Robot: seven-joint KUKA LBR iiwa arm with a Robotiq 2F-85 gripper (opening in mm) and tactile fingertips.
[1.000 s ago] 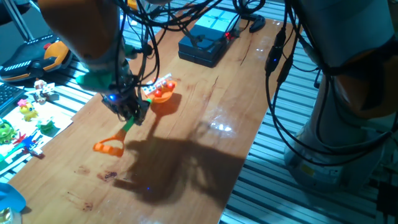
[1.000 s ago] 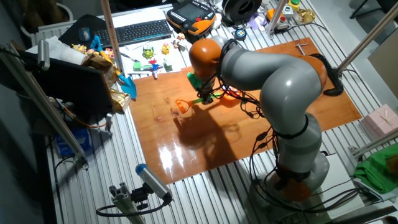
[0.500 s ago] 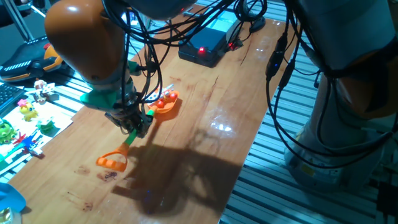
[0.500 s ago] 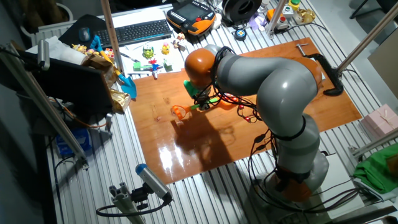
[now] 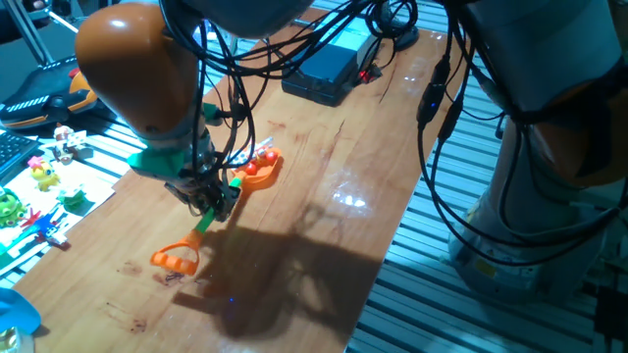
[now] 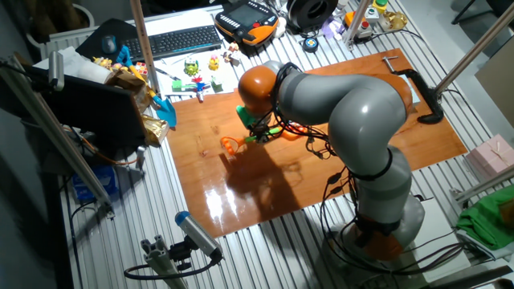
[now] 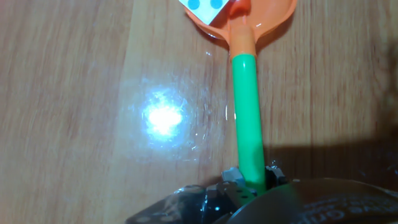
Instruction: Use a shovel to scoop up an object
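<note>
Gripper (image 5: 209, 199) is clamped on the green shaft of the shovel (image 5: 211, 215), the fingers closed around it a little past the middle, nearer the loop than the blade. Seen in one fixed view, the shovel lies slantwise over the wooden table (image 5: 324, 186): its orange D-shaped loop (image 5: 177, 258) sits toward 7 o'clock from the gripper, low over the wood (whether it touches I cannot tell), and its orange blade (image 5: 257, 169) lies toward 1 o'clock.

From the hand view, the shaft (image 7: 247, 118) runs from the gripper (image 7: 252, 182) at 6 o'clock straight up to the blade (image 7: 261, 22) at 12 o'clock. The die (image 7: 208, 9) rests on the left part of the blade, a white face with blue dots turned up, cut off by the top edge of the frame. A small red piece (image 7: 239, 6) sits just beside it, above the blade's neck. A bright spot of light glares off the wood at 9 o'clock from the shaft.

Back in the fixed view, red shows in the blade too, with something white at its far rim, too small to read. A dark box (image 5: 324, 67) lies on the table toward 1 o'clock, well apart from the blade. Small toys (image 5: 44, 176) are scattered off the table edge at 9 o'clock.

Viewed from the other side, the arm (image 6: 337, 104) bends over the table (image 6: 377, 160), with the gripper (image 6: 259, 132) low and the loop (image 6: 230, 144) toward 9 o'clock of it.
</note>
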